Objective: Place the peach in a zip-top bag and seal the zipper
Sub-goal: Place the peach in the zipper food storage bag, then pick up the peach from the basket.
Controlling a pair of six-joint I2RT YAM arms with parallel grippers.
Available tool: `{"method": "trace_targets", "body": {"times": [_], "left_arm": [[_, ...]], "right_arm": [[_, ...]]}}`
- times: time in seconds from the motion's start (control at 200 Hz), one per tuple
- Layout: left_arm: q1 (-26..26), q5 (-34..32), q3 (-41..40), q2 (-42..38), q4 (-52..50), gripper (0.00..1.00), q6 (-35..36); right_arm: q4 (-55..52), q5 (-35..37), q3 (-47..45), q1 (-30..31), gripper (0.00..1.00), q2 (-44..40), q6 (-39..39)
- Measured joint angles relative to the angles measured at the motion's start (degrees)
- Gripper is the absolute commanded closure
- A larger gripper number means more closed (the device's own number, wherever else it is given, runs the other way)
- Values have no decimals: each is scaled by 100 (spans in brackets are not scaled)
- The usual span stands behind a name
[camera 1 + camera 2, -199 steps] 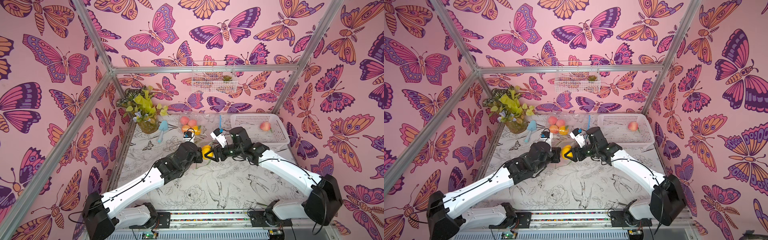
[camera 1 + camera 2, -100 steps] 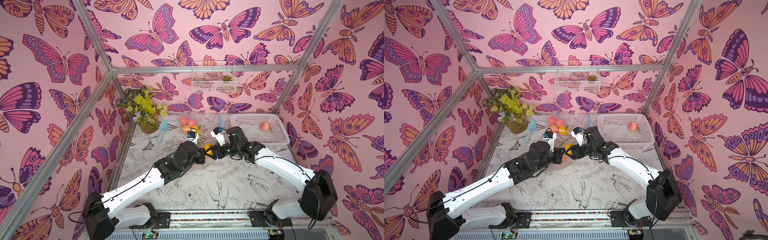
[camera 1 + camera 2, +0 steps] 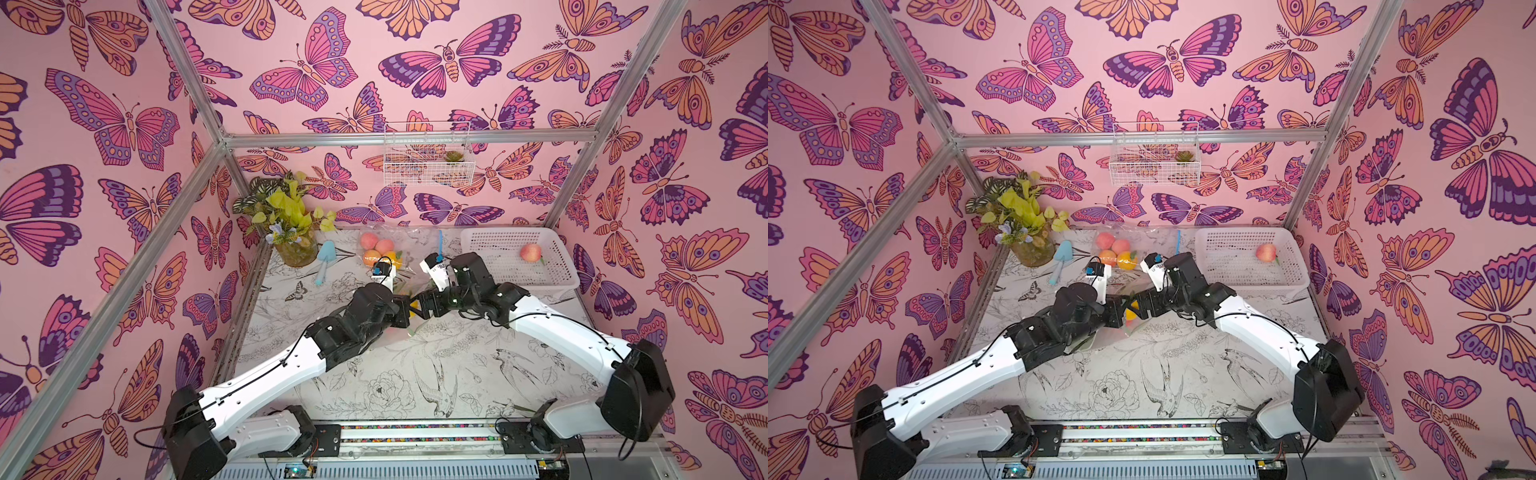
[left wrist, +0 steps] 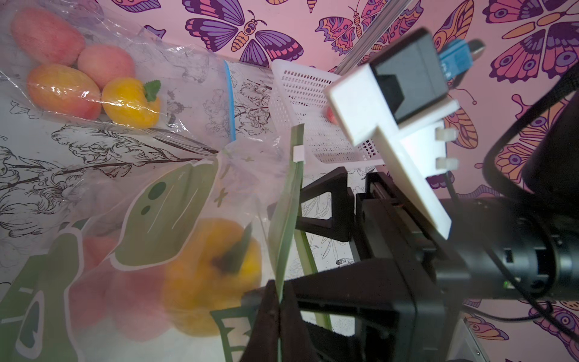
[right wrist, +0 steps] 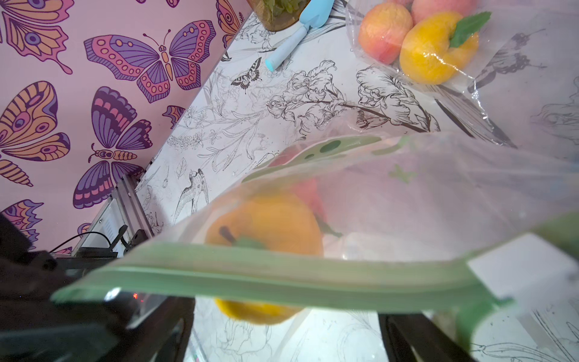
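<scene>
While the left gripper (image 4: 277, 316) clamps one end of the green zipper strip (image 5: 282, 275), the zip-top bag (image 4: 163, 200) is mid-table with the yellow peach (image 4: 213, 272) inside, next to a pink peach (image 4: 131, 301). The right gripper (image 5: 285, 319) is spread wide and grips nothing, jaws straddling the strip, at 3 o'clock of the left pinch in both top views. Strip's long axis reads roughly 6-to-12, white slider (image 5: 517, 266) at the 12 end. Right arm looks nearer the slider, so I'd close there. Can't tell whether the seal is shut.
</scene>
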Motion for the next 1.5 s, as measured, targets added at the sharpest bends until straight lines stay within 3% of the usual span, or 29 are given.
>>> {"method": "trace_targets", "body": {"times": [0.451, 0.921, 1.242, 1.502], "left_arm": [[0, -291, -151, -210, -17, 100, -44], [0, -785, -271, -570, -181, 100, -46], [0, -817, -426, -796, -293, 100, -42], [-2, -813, -466, -828, -306, 100, -44]], "right_arm": [[195, 463, -243, 22, 9, -785, -157], [345, 3139, -944, -57, 10, -1552, -310], [345, 3359, -979, -1550, 11, -1447, -476], [212, 3263, -616, -3027, 11, -426, -468]]}}
